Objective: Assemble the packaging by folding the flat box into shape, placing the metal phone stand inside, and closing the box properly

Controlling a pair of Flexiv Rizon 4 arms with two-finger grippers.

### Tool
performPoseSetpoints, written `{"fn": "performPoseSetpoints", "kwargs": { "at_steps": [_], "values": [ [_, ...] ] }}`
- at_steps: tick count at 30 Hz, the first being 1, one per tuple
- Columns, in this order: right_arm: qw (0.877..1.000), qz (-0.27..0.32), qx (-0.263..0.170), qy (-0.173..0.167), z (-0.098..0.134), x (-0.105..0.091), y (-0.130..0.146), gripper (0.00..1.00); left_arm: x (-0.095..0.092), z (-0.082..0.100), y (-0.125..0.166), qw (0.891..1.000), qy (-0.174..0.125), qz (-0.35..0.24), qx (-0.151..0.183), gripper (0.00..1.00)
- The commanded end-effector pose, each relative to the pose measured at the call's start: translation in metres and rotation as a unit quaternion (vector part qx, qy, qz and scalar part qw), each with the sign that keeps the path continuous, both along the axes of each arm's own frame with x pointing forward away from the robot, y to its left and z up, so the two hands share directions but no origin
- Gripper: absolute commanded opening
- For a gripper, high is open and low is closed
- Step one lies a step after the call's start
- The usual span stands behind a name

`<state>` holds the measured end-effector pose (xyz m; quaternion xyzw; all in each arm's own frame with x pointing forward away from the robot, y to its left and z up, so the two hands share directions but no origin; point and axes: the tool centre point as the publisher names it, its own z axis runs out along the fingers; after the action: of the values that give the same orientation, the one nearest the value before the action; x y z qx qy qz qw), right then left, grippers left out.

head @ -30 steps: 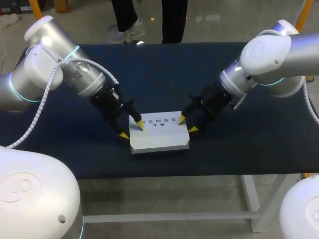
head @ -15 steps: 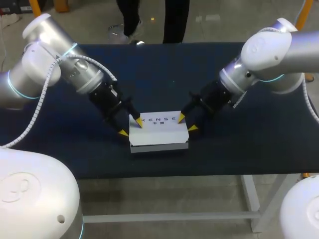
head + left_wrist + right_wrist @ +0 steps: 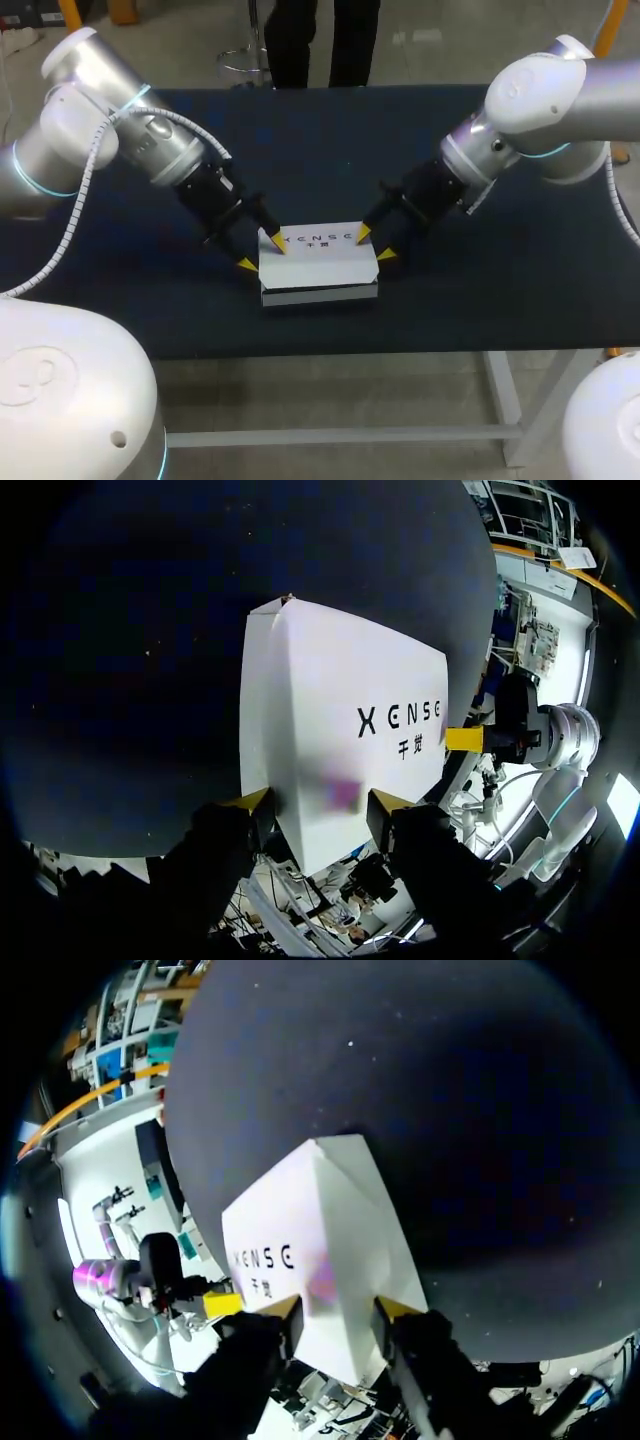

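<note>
One dark counter [image 3: 480,290]; white box [image 3: 320,262] at its middle, folded, lid slightly raised. Both spread: left claw [image 3: 262,255], right claw [image 3: 375,247], astride opposite box ends, clamping the lid. Judgement: hold lid by both ends, lift it open.

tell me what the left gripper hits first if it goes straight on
The box. The left gripper points at its end, which lies between its fingers, so it would likely press into the box almost at once.
</note>
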<state>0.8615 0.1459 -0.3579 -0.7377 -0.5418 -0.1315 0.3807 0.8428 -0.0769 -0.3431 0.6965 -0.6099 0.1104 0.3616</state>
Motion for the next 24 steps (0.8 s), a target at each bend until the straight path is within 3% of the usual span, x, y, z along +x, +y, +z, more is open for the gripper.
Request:
{"fn": "performPoseSetpoints", "kwargs": {
  "at_steps": [1, 24],
  "values": [
    [1.0, 0.0, 0.001, 0.01, 0.0007, 0.0043, 0.0054, 0.49, 0.0043, 0.0004, -0.0046, 1.0, 0.006, -0.004, 0.0, 0.63],
    [1.0, -0.001, 0.0, 0.022, 0.006, 0.0065, 0.0083, 0.5, 0.0083, 0.0078, -0.0084, 0.999, 0.038, -0.003, 0.006, 0.63]
  ]
}}
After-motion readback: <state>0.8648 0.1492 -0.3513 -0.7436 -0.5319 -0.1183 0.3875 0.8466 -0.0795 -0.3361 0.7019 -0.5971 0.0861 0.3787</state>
